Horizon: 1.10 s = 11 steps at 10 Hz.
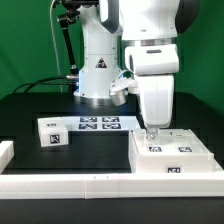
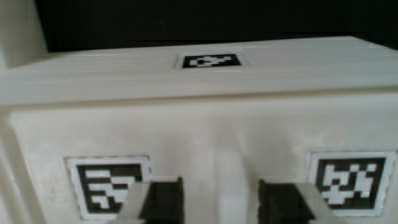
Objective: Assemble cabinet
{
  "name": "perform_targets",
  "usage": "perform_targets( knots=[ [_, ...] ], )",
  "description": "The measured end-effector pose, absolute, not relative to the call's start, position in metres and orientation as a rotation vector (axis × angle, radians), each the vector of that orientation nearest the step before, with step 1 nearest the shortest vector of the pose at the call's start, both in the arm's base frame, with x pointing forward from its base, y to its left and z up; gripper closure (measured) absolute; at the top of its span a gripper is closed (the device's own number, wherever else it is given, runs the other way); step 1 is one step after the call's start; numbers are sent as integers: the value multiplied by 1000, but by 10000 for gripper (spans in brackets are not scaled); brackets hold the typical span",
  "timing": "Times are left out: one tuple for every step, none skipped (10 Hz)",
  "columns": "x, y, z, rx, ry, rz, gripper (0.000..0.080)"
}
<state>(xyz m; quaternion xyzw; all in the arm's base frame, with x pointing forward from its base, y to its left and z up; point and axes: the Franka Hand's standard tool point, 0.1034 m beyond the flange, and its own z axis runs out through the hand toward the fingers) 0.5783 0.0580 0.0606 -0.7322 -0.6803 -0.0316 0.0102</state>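
2 fingertips [image 2: 166,202] of the gripper [image 1: 152,130] are sitting barely parted at the top of the cabinet [image 1: 175,157], which is lying by the table's [image 1: 30,105] near edge toward the exterior view's right corner, and whether they are pinching it I cannot tell, so the arm is probably seating or letting go of a panel and next needing a straight lift clear.

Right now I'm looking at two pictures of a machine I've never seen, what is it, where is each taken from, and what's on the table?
It is a white robot arm with a two-finger claw. One picture looks on from off the arm; the other comes from a camera on its wrist, past the claw's dark fingers. On the black table lie the cabinet (a big white tagged box), a small tagged white block, and a marker board. The claw is down at the cabinet; whether it grips anything I cannot tell.
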Motion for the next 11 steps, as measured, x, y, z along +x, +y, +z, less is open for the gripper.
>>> perform_targets(
  knots=[
    [578,58,61,-2286,-2124,-99,461],
    [579,58,62,-2287,-2124,-100,279],
    [579,57,62,-2289,-2124,-101,144],
    [578,57,65,-2300,-2118,-105,144],
    [576,54,69,-2317,-2112,-114,31],
    [573,53,74,-2344,-2090,-112,9],
    [571,50,79,-2390,-2058,-137,9],
    [565,47,86,-2492,-1960,-176,1],
    [553,45,91,-2569,-1876,-212,1],
    [541,47,93,-2630,-1796,-245,2],
    [529,48,94,-2689,-1700,-255,2]
  ],
)
